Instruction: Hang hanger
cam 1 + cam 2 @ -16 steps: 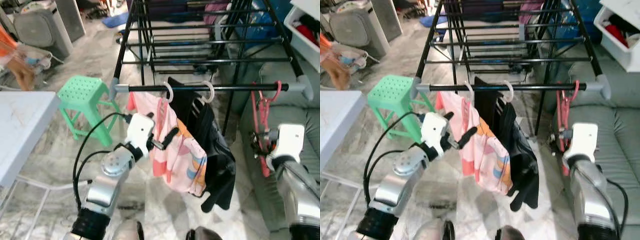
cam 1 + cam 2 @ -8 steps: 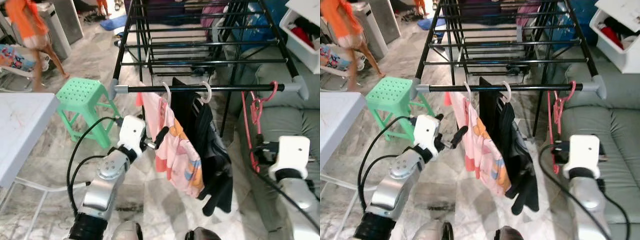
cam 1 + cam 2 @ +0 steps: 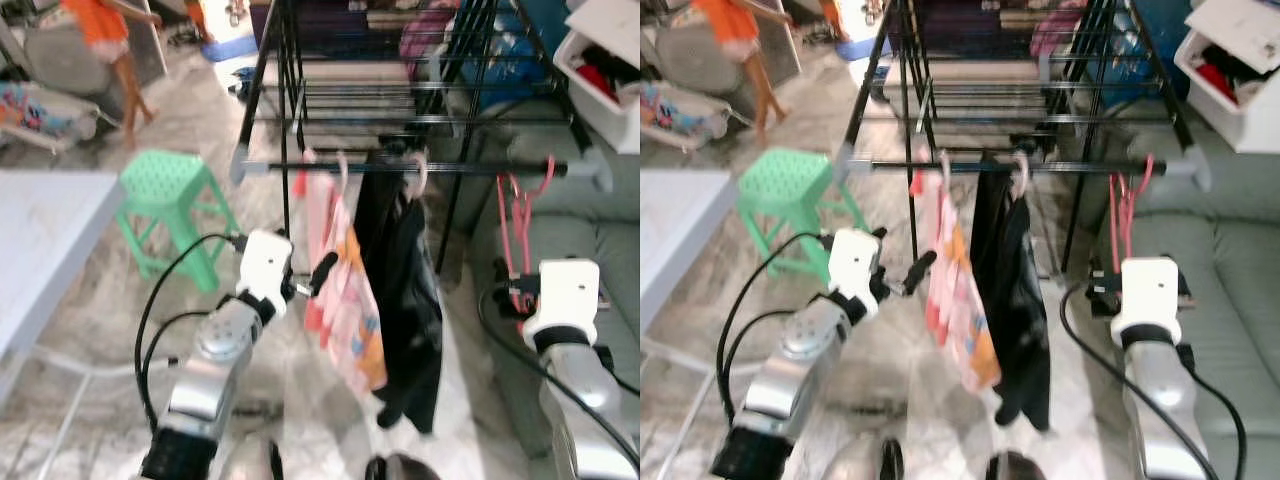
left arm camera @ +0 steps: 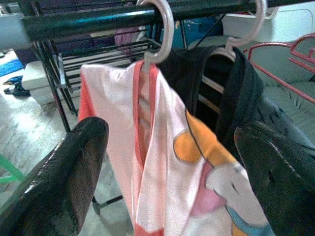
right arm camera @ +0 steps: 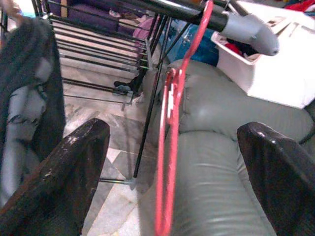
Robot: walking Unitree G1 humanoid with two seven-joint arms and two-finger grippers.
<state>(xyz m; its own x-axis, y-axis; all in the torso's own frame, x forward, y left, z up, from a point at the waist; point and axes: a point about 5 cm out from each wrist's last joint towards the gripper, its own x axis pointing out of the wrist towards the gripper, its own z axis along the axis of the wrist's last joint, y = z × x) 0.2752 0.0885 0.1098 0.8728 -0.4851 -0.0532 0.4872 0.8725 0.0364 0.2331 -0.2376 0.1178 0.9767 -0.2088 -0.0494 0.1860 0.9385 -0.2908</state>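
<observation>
With fingers spread wide and the wire loose between them, right end effector (image 5: 167, 162) sits at the red hanger (image 5: 170, 147), hook already over the black rail (image 3: 400, 167) of the drying rack (image 3: 400, 90), near the grey end cap (image 5: 248, 32). Left end effector (image 4: 167, 172) likewise open but empty, aimed at the pink printed garment (image 4: 162, 147) on its white hanger (image 4: 165, 29), black garment (image 3: 405, 280) just beside. Judged: hanging step nearly done. Best handled by backing the right arm straight away, keeping both fingers off the red wire to avoid dragging the hook off the rail. Beyond: grey sofa (image 5: 216, 162), green stool (image 3: 165, 190), a person's legs (image 3: 125, 75) far back.
</observation>
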